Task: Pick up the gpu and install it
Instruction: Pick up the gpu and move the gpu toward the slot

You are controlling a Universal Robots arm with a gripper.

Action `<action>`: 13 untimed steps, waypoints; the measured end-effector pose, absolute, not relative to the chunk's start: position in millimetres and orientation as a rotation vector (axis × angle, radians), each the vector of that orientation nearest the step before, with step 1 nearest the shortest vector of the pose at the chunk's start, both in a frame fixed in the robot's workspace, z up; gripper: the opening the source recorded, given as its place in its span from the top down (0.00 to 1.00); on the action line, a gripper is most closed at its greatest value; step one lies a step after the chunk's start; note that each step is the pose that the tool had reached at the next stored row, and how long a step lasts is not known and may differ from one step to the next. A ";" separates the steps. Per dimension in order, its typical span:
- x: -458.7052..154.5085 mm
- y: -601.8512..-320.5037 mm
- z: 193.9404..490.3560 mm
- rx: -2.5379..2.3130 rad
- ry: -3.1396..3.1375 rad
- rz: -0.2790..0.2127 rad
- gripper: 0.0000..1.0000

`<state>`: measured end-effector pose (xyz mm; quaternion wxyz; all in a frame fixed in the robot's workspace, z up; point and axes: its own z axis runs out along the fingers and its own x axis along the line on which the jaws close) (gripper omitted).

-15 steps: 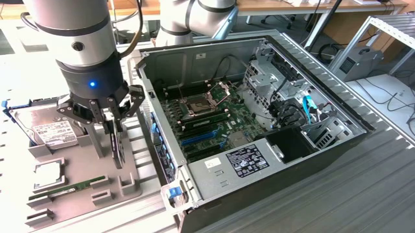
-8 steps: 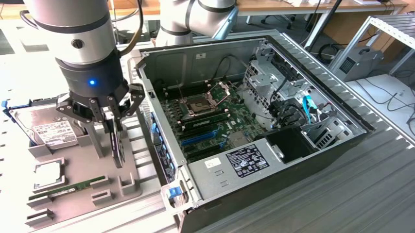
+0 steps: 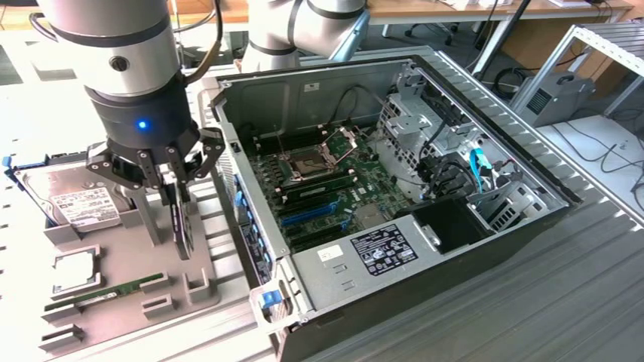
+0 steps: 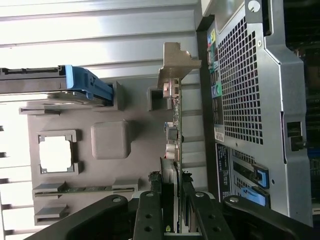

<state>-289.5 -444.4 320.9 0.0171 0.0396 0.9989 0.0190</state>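
The gpu is a thin dark card standing on edge, its long side running down from my gripper over the grey fixture tray. In the wrist view the card's edge runs away from my gripper and ends in the silver bracket. The black fingers press on both faces of the card, so the gripper is shut on it. I cannot tell whether the card's lower edge still touches the tray's slot.
The open computer case lies close to the exterior view's right of the card, its motherboard exposed. On the tray are a hard drive, a CPU and a green RAM stick. A second arm's base stands behind the case.
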 end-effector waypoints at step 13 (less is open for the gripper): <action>-289.3 -444.5 327.0 0.123 3.104 0.059 0.73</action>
